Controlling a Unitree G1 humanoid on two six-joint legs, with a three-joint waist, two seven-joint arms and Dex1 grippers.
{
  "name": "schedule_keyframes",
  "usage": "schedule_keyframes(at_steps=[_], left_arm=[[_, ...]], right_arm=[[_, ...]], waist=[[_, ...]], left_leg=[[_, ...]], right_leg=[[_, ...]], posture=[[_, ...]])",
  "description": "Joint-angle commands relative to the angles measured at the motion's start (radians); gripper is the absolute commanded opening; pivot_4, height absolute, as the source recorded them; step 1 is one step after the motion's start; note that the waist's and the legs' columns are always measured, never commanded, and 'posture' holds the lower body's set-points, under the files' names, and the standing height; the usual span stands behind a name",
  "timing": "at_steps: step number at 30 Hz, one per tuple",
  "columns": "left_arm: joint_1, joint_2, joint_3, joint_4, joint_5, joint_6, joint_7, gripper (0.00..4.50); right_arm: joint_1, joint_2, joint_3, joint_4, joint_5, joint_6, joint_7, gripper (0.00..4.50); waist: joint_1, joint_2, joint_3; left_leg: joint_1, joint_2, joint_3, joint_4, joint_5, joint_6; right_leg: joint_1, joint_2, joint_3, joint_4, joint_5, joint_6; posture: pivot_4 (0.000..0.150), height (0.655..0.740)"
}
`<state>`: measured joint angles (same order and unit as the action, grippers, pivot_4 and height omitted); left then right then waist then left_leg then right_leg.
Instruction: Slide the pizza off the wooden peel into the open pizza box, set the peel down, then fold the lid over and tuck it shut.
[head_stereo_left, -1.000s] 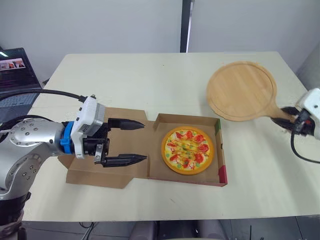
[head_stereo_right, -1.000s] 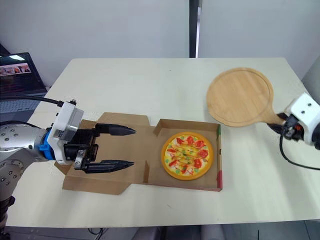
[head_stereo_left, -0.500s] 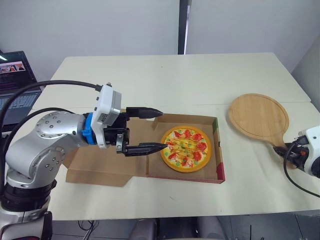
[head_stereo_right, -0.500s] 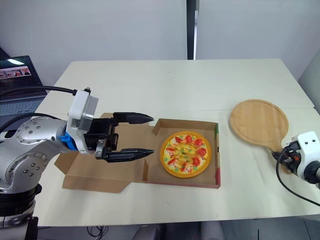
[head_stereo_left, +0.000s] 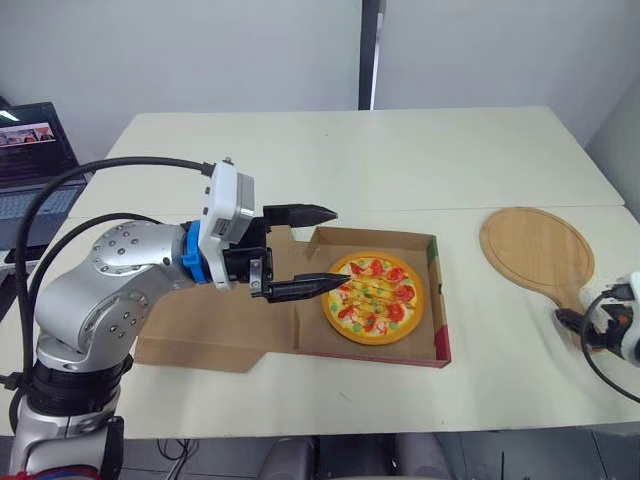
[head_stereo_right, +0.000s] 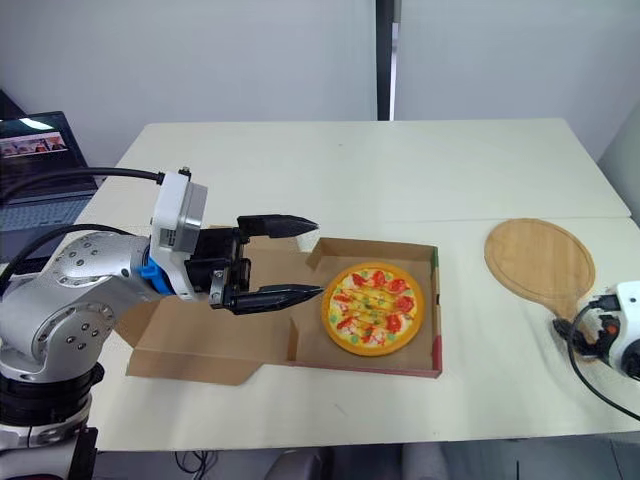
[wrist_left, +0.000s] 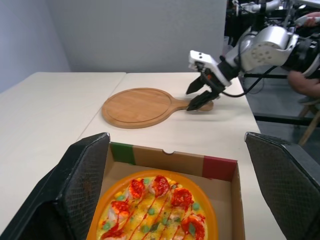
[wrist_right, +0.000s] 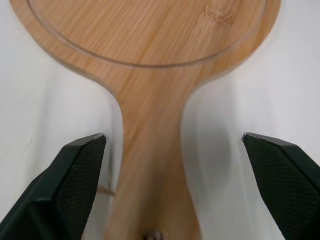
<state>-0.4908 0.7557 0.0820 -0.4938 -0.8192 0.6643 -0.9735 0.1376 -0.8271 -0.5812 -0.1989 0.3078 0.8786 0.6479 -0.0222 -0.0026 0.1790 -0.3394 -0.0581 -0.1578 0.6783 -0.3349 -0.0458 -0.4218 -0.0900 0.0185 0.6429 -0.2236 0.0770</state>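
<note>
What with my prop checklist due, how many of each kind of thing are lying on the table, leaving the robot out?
Pizza: 1
Pizza box: 1
Wooden peel: 1
Total: 3

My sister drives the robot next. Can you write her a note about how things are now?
Left gripper: open, hovering over the left edge of the box, beside the pizza.
Right gripper: open, straddling the handle of the peel.
The peel lies flat on the table, right of the box.
Done: pizza in, peel down.
Left: fold the lid, now flat open, over and tuck it.
</note>
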Motion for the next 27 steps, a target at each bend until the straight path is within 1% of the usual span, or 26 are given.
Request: schedule_keyframes(at_steps=[1, 3, 6, 7, 10, 13, 14, 16, 17, 20, 21, 25, 27], left_arm=[[0.025, 0.010, 0.059, -0.010, 0.008, -0.022, 0.029, 4.50], [0.065, 0.014, 0.098, -0.010, 0.013, -0.024, 0.054, 4.50], [0.159, 0.013, 0.173, -0.023, 0.020, -0.033, 0.104, 4.50], [0.206, 0.008, 0.207, -0.028, 0.031, -0.040, 0.129, 4.50], [0.346, -0.020, 0.323, -0.057, -0.014, -0.014, 0.202, 4.50], [0.494, -0.065, 0.434, -0.089, -0.035, -0.011, 0.278, 4.50], [0.540, -0.086, 0.473, -0.095, -0.061, -0.005, 0.302, 4.50], [0.627, -0.132, 0.554, -0.112, -0.153, 0.029, 0.373, 4.50], [0.678, -0.156, 0.597, -0.119, -0.220, 0.043, 0.395, 4.50], [0.829, -0.237, 0.696, -0.138, -0.377, 0.055, 0.481, 4.50], [0.872, -0.260, 0.714, -0.144, -0.421, 0.055, 0.513, 4.50], [1.046, -0.376, 0.754, -0.143, -0.688, 0.027, 0.707, 4.50], [1.129, -0.414, 0.755, -0.141, -0.788, 0.016, 0.772, 4.50]], right_arm=[[0.008, -0.060, -0.057, -0.147, 0.052, -0.072, 0.093, 4.48], [-0.021, -0.077, -0.020, -0.204, 0.076, -0.116, 0.128, 4.48], [-0.124, -0.090, 0.115, -0.238, 0.087, -0.199, 0.174, 4.48], [-0.181, -0.086, 0.174, -0.239, 0.083, -0.239, 0.190, 4.48], [-0.349, -0.067, 0.316, -0.207, 0.077, -0.349, 0.252, 4.48], [-0.501, -0.064, 0.442, -0.166, 0.114, -0.341, 0.354, 4.48], [-0.548, -0.061, 0.483, -0.153, 0.118, -0.341, 0.385, 4.48], [-0.633, -0.047, 0.559, -0.130, 0.123, -0.335, 0.436, 4.48], [-0.673, -0.033, 0.593, -0.120, 0.128, -0.330, 0.455, 4.48], [-0.757, 0.012, 0.666, -0.105, 0.141, -0.318, 0.494, 4.48], [-0.773, 0.023, 0.682, -0.102, 0.141, -0.317, 0.504, 4.48], [-0.824, 0.060, 0.730, -0.099, 0.159, -0.304, 0.541, 4.48], [-0.841, 0.072, 0.743, -0.096, 0.164, -0.301, 0.553, 4.48]], waist=[[-0.002, 0.000, 0.000], [-0.012, 0.000, 0.000], [-0.019, -0.001, 0.000], [-0.020, -0.001, 0.000], [-0.020, -0.002, 0.001], [-0.009, -0.004, 0.002], [-0.006, -0.005, 0.003], [0.000, -0.007, 0.004], [0.002, -0.009, 0.004], [0.005, -0.011, 0.005], [0.006, -0.011, 0.005], [0.015, -0.012, 0.005], [0.018, -0.012, 0.005]], left_leg=[[0.000, 0.000, 0.000, 0.000, 0.000, 0.000], [0.003, 0.001, 0.002, 0.000, -0.001, 0.002], [0.009, 0.004, 0.007, -0.003, -0.002, 0.004], [0.009, 0.004, 0.007, -0.003, -0.002, 0.004], [0.009, 0.004, 0.008, -0.002, -0.002, 0.003], [0.009, 0.004, 0.009, -0.002, -0.001, 0.001], [0.008, 0.004, 0.008, -0.002, -0.001, 0.000], [0.008, 0.003, 0.008, -0.002, -0.001, 0.001], [0.008, 0.003, 0.007, -0.002, -0.001, 0.001], [0.007, 0.004, 0.006, -0.002, -0.002, 0.001], [0.007, 0.004, 0.006, -0.002, -0.003, 0.003], [0.007, 0.004, 0.005, -0.002, -0.003, 0.003], [0.007, 0.004, 0.005, -0.002, -0.003, 0.004]], right_leg=[[0.001, 0.000, 0.000, 0.000, 0.000, 0.000], [0.001, 0.001, 0.001, 0.000, 0.000, 0.000], [0.003, 0.003, 0.004, 0.001, -0.001, 0.000], [0.003, 0.003, 0.004, 0.000, -0.001, 0.000], [0.002, 0.003, 0.006, 0.001, -0.001, 0.000], [0.001, 0.003, 0.007, 0.000, 0.000, 0.000], [0.002, 0.003, 0.007, 0.000, 0.000, 0.000], [0.002, 0.002, 0.006, -0.001, 0.000, 0.000], [0.002, 0.002, 0.006, -0.001, 0.000, 0.000], [0.002, 0.001, 0.004, -0.001, 0.000, -0.001], [0.002, 0.001, 0.004, -0.001, 0.000, -0.001], [0.002, 0.001, 0.004, -0.002, -0.001, -0.001], [0.002, 0.000, 0.004, -0.002, -0.001, -0.001]], posture=[[0.150, 0.7400], [0.150, 0.7400], [0.150, 0.7400], [0.150, 0.7400], [0.150, 0.7400], [0.150, 0.7400], [0.150, 0.7400], [0.150, 0.7400], [0.150, 0.7400], [0.150, 0.7400], [0.150, 0.7400], [0.150, 0.7400], [0.150, 0.7400]])
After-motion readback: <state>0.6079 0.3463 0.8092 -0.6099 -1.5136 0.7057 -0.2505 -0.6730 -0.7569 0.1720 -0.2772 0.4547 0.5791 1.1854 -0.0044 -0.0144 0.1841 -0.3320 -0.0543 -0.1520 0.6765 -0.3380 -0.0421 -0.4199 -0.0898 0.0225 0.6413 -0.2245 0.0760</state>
